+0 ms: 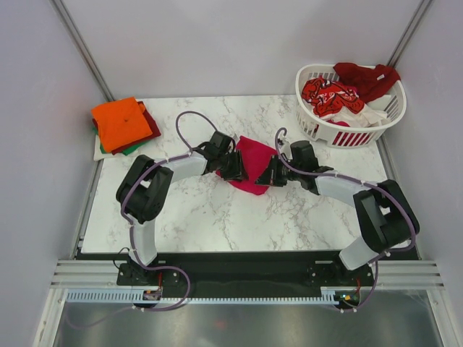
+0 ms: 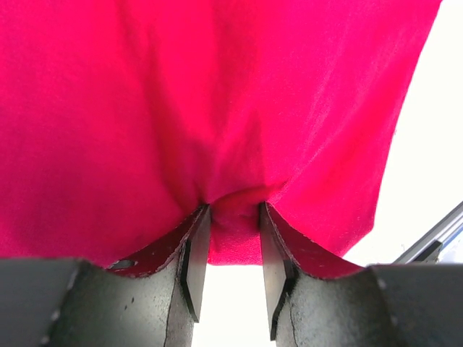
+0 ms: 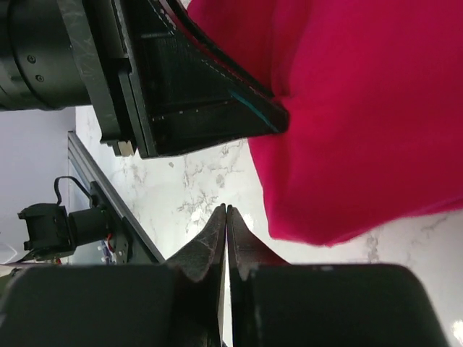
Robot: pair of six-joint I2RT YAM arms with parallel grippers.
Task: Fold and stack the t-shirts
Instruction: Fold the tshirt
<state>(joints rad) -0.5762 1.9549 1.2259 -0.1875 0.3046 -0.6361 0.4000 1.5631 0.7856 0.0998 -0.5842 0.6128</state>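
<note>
Two grippers are sitting close together above the middle of the marble table [image 1: 188, 217], both at the magenta-red t-shirt [image 1: 253, 153]. The left gripper [image 2: 233, 249] is clamping a fold of that shirt. Its two dark fingers [image 2: 195, 253] are standing a little apart with a ridge of cloth pinched between them. The rest of the shirt is spreading out ahead of its fingertips and filling nearly the whole left wrist view. The right gripper [image 3: 226, 220] is pressing its fingers flat against each other with nothing between them. The shirt is lying just beyond its tips and off to one side, near but not gripped, and the body of the left gripper is showing just ahead of it, against the edge of the cloth. From above, the shirt is bunching between the two tools, with the left gripper at its left edge and the right gripper just beside its right edge. Whether the shirt's underside is resting on the table or hanging just off it, I cannot tell. Well away from the left gripper, out past its outer side at the far corner, a stack of folded t-shirts [image 1: 124, 130] is lying with an orange one [image 1: 119, 119] on top and other colours peeking out beneath. Well away from the right gripper, at the opposite far corner, a white slatted basket [image 1: 318, 129] is holding a red-patterned t-shirt [image 1: 329, 92], a dark red t-shirt [image 1: 369, 76] and some white cloth [image 1: 372, 116].
</note>
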